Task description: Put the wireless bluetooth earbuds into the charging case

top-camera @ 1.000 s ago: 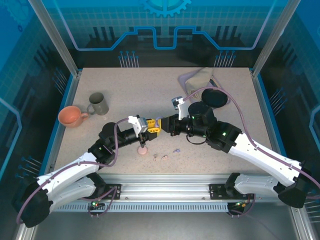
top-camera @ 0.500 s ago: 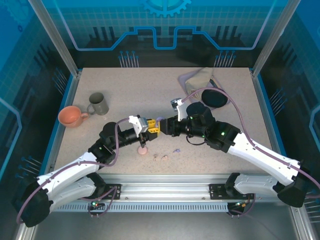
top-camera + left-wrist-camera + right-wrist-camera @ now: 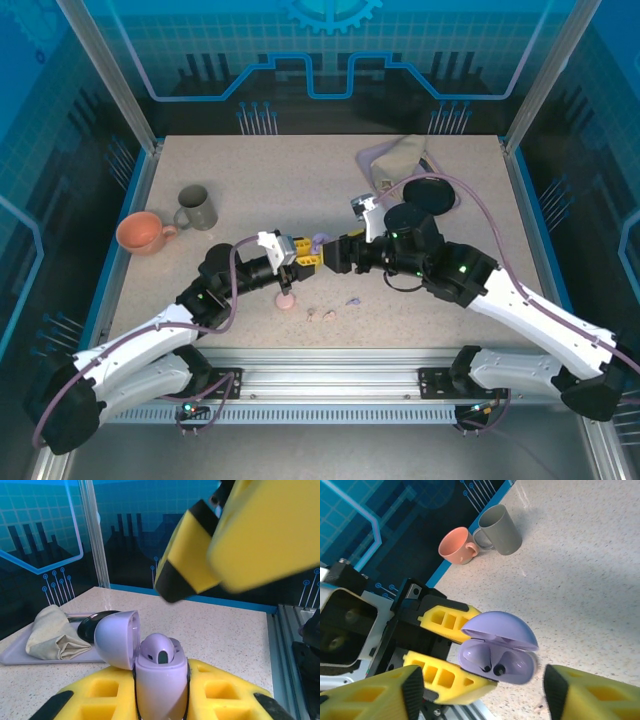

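Observation:
An open lavender charging case [image 3: 318, 243] hangs above the table, with my left gripper [image 3: 306, 256] shut on its base. In the left wrist view its lid [image 3: 116, 639] stands back and a lavender earbud [image 3: 160, 652] sits in a well, between my yellow fingers [image 3: 210, 690]. My right gripper [image 3: 338, 252] faces the case at close range, open and holding nothing. From the right wrist the case [image 3: 497, 652] lies between my spread fingertips [image 3: 412, 690]. Loose earbuds lie on the table: pale pink ones [image 3: 321, 315] and a lavender one [image 3: 352, 300].
A pink case [image 3: 286, 300] sits on the table under my left gripper. At the back right, a tray [image 3: 372, 158] holds a folded cloth [image 3: 405, 152] and a black pan [image 3: 430, 193]. An orange mug [image 3: 143, 232] and a grey mug [image 3: 197, 208] stand at the left.
My right gripper has opened and drawn back a little to the right, away from the case. The left gripper and the case have stayed put.

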Action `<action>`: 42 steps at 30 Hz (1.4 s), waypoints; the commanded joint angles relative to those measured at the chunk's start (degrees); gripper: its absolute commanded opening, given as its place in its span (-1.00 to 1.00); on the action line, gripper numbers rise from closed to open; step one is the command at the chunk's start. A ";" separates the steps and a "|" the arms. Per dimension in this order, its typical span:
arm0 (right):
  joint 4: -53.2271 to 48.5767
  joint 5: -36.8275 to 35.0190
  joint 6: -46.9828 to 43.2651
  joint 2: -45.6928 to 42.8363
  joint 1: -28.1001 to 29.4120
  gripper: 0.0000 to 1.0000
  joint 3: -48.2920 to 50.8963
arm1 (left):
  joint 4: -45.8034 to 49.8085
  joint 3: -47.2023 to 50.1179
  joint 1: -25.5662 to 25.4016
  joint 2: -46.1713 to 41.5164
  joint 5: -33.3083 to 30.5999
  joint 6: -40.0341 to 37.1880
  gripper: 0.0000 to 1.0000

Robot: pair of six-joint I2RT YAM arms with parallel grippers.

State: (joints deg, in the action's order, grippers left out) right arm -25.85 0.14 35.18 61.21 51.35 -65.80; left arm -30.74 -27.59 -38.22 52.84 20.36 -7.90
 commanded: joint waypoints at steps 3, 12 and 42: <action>-9.50 -3.95 0.26 -2.62 -2.12 0.56 -2.44 | 1.61 -0.56 -0.37 -3.85 -1.99 -2.87 -1.00; -15.69 -6.28 14.59 -0.04 -6.92 0.56 4.65 | 8.25 2.28 -0.35 -13.64 -5.73 -5.67 -1.00; -13.05 -3.09 39.00 32.42 -1.62 0.59 6.98 | 11.99 3.36 -0.32 -19.97 -5.47 -9.05 -1.00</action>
State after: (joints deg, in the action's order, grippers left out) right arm -38.87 -3.79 72.07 92.29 48.84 -56.97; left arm -18.81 -24.91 -38.22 33.67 14.79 -15.51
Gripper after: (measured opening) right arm 0.797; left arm 0.213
